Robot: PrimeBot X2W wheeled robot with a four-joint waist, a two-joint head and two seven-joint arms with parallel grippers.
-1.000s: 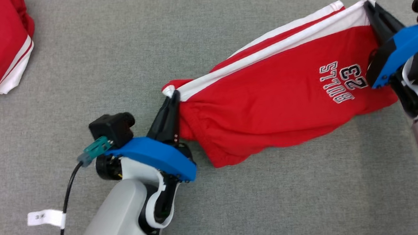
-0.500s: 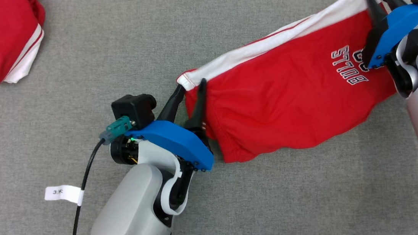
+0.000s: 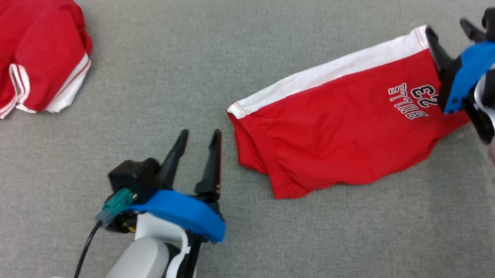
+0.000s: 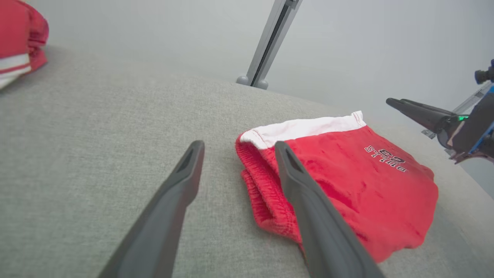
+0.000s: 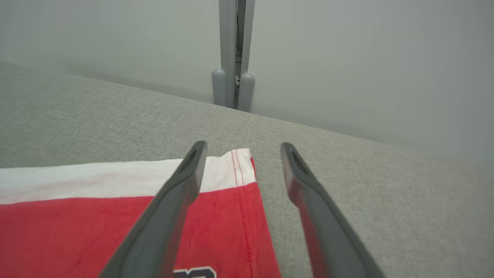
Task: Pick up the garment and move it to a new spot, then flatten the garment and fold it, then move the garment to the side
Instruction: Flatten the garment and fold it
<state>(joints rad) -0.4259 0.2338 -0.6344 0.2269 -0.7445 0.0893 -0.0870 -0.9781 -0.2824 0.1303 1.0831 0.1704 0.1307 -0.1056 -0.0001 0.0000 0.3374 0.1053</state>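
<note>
Releasing the folded red jersey shorts (image 3: 343,139) near the grey felt table's (image 3: 176,64) right edge, left gripper (image 3: 200,134) and right gripper (image 3: 445,28) spread their fingers, the left drawing back, the fold seemingly finished.

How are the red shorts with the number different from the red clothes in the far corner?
The numbered shorts lie spread fairly flat; the corner clothes are bunched in a heap. The numbered shorts show lettering, BULLS 23; the corner clothes show none. Both are red with white trim and rest on the grey surface.
</note>
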